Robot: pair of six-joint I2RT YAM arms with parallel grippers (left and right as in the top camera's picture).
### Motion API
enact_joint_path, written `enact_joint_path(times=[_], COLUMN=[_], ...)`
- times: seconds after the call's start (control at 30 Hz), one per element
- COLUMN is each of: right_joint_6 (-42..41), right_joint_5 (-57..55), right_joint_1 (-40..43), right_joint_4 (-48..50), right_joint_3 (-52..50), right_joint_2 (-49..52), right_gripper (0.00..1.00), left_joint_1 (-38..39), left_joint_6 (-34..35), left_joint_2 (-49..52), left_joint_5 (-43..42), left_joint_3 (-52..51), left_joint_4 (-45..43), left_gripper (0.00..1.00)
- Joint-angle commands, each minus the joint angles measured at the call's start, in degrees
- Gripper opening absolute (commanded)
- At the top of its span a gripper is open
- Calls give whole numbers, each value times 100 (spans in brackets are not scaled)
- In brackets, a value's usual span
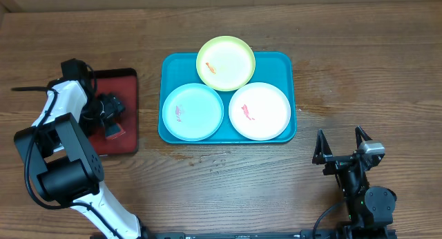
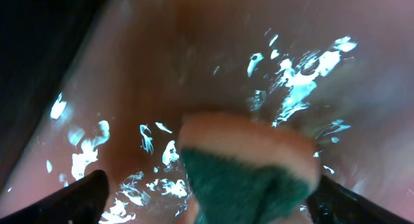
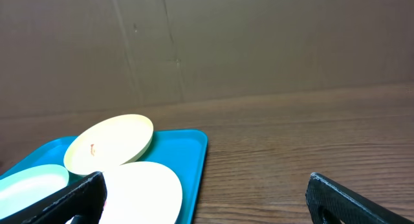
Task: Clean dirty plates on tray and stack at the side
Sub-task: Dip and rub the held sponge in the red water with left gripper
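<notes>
The teal tray (image 1: 283, 63) holds three plates: a yellow-green plate (image 1: 226, 63) at the back, a light blue plate (image 1: 193, 112) front left and a white plate (image 1: 259, 111) front right, each with a small red or orange smear. My left gripper (image 1: 110, 118) is low over a dark red tray. In the left wrist view it is open (image 2: 210, 201), with a green and tan sponge (image 2: 246, 172) between its fingers, close to the right finger and apart from the left. My right gripper (image 1: 342, 146) is open and empty above the table, front right of the tray.
The dark red, black-rimmed tray (image 1: 128, 83) lies left of the teal tray; its wet surface (image 2: 194, 68) glistens. The right wrist view shows the teal tray (image 3: 191, 149), yellow-green plate (image 3: 110, 143) and white plate (image 3: 139, 191) ahead left. A cardboard wall (image 3: 259, 43) stands behind the table.
</notes>
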State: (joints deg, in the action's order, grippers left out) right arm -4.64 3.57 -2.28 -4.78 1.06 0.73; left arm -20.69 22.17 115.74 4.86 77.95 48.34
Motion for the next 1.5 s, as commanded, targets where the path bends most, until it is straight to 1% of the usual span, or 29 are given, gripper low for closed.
enact_joint_path(times=[0.0,0.13,0.23,0.27,0.3,0.37,0.4,0.43,0.53,0.57,0.7,0.73,0.77,0.8,1.0,1.13,1.2,1.27,1.3,1.33,1.37,1.4,1.47], right_joint_6=[13,13,13,13,13,13,13,13,13,13,13,13,13,13,13,13,13,13,13,13,13,13,13], right_joint_5=[-52,-52,-52,-52,-52,-52,-52,-52,-52,-52,-52,-52,-52,-52,-52,-52,-52,-52,-52,-52,-52,-52,-52], right_joint_1=[-28,-28,-28,-28,-28,-28,-28,-28,-28,-28,-28,-28,-28,-28,-28,-28,-28,-28,-28,-28,-28,-28,-28], right_joint_4=[20,20,20,20,20,20,20,20,20,20,20,20,20,20,20,20,20,20,20,20,20,20,20], right_joint_3=[-59,-59,-59,-59,-59,-59,-59,-59,-59,-59,-59,-59,-59,-59,-59,-59,-59,-59,-59,-59,-59,-59,-59], right_joint_2=[-57,-57,-57,-57,-57,-57,-57,-57,-57,-57,-57,-57,-57,-57,-57,-57,-57,-57,-57,-57,-57,-57,-57], right_gripper=[100,100,100,100,100,100,100,100,100,100,100,100,100,100,100,100,100,100,100,100,100,100,100], left_joint_1=[2,7,7,7,7,9,11,9,9,9,9,9,9,9,9,7,9,9,9,9,7,2,2], left_joint_6=[-33,-35,-37,-37,-35,-35,-33,-35,-35,-33,-33,-35,-35,-35,-42,-391,-400,-402,-417,-422,-420,-420,-420], left_joint_2=[157,157,157,157,157,157,157,157,157,157,157,157,157,157,157,160,160,160,162,162,162,162,162], left_joint_5=[-7,-61,-140,-184,-201,-197,-199,-199,-199,-199,-197,-197,-197,-195,-184,-170,-170,-168,-168,-166,-170,-168,-168], left_joint_3=[131,372,466,468,468,468,468,468,468,468,468,468,468,468,466,466,466,466,466,466,466,466,466], left_joint_4=[354,951,1193,1213,1211,1191,1178,1172,1167,1167,1167,1167,1167,1167,1154,704,468,260,190,125,85,66,70], left_gripper=[100,100,100,98,93,78,65,48,5,4,4,19,53,100,100,100,100,78,58,29,16,8,4])
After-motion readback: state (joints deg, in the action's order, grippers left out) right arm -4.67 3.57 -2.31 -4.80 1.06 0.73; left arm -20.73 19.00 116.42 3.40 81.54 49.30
